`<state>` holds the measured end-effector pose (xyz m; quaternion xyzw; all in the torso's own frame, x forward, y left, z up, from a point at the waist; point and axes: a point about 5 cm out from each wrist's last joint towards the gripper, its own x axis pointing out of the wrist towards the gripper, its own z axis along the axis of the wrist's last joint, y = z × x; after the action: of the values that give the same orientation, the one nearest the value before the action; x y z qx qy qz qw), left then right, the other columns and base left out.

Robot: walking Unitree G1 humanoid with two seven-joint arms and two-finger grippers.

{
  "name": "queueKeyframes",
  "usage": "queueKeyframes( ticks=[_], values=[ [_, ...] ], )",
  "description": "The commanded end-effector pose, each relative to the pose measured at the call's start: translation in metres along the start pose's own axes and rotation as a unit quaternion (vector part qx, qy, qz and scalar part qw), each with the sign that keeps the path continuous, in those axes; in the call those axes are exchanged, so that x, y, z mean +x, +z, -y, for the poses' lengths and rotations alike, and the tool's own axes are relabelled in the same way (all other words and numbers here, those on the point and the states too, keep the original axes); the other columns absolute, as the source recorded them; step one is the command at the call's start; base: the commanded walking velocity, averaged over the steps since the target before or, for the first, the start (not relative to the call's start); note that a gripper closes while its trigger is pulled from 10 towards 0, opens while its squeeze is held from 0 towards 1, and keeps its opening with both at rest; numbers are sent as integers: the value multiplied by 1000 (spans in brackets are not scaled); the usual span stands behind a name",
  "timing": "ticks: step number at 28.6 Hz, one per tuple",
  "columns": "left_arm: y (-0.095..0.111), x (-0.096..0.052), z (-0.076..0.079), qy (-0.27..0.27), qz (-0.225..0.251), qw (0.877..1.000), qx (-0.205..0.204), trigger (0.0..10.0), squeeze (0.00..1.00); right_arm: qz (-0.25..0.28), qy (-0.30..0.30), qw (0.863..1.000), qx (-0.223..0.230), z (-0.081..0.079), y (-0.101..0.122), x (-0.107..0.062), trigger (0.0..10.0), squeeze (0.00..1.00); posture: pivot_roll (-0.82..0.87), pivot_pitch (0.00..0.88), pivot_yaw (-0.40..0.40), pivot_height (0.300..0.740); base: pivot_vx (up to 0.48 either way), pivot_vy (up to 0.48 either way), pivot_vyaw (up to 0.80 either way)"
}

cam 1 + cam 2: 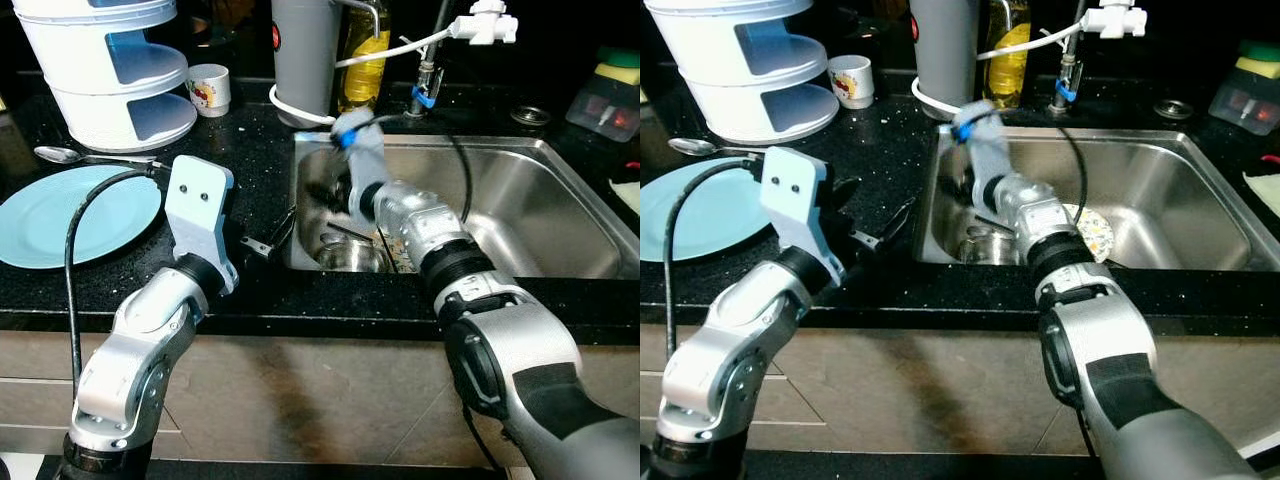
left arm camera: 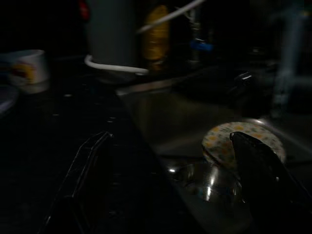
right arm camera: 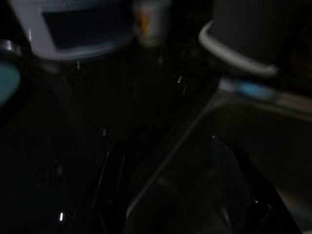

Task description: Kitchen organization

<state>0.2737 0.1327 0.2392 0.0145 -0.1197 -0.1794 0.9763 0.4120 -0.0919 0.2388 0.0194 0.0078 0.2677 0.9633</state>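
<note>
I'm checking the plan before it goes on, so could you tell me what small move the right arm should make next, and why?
Probably ease the right gripper lower at the left end of the sink, toward the steel bowl. It hangs well above and beyond the bowl, and whether its fingers hold anything cannot be told. The left gripper waits over the counter edge.

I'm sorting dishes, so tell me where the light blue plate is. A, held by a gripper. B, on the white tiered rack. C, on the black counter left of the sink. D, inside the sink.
C: the light blue plate lies flat on the black counter, left of the sink, with a spoon beside it.
</note>
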Motion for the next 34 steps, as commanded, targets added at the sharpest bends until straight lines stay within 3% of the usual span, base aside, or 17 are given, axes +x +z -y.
queueKeyframes(
  ticks=[1,2,4,7,9,11,13,14,16,17,19,27,31,34],
  values=[
    [-1,2,-5,21,-1,1000,5,10000,0,60,-3,998,36,0,-2,-7,10000,0,58,0,-40,740,0,0,0],
    [-1,2,-5,21,-1,1000,5,10000,0,60,-3,998,36,0,-2,-7,10000,0,58,0,-40,740,0,0,0],
    [0,3,-8,32,0,999,5,10000,0,76,31,991,110,-10,-20,-17,10000,0,54,0,-35,740,0,0,0],
    [-1,3,-10,41,-1,999,11,10000,0,83,33,988,129,-19,-23,-20,10000,0,51,0,-30,740,0,0,0],
    [-1,3,-12,50,-2,999,13,10000,0,102,25,985,138,-26,-23,-20,10000,0,47,0,-25,740,0,0,0],
    [-2,4,-15,60,-2,998,13,10000,0,161,7,977,143,-34,-17,-24,10000,0,46,0,-19,740,0,0,0],
    [-2,4,-15,60,-2,998,13,10000,0,161,7,977,143,-34,-17,-24,10000,0,46,0,-19,740,0,0,0],
    [-3,4,-18,71,-3,997,14,10000,0,182,24,971,152,-43,-15,-26,10000,0,45,0,-18,740,0,0,0],
    [-2,4,-22,83,-2,996,16,10000,0,170,82,961,204,-54,-15,-27,10000,0,49,0,-19,740,0,0,0],
    [-2,4,-22,83,-2,996,16,10000,0,170,82,961,204,-54,-15,-27,10000,0,49,0,-19,740,0,0,0],
    [-2,4,-25,99,-2,995,14,10000,0,191,131,925,301,-61,-15,-34,10000,0,51,0,-21,740,0,0,0],
    [-7,4,-17,91,-10,996,14,10000,0,195,113,923,312,-60,-18,-34,10000,0,55,0,-17,740,-70,0,0],
    [-12,-1,-19,96,-18,995,16,10000,0,205,91,918,328,-41,-25,-44,10000,0,56,0,-17,740,-288,0,0],
    [-15,-4,-21,100,-24,995,17,10000,0,209,93,916,330,-36,-27,-50,10000,0,57,0,-19,740,-289,0,0]
  ],
)
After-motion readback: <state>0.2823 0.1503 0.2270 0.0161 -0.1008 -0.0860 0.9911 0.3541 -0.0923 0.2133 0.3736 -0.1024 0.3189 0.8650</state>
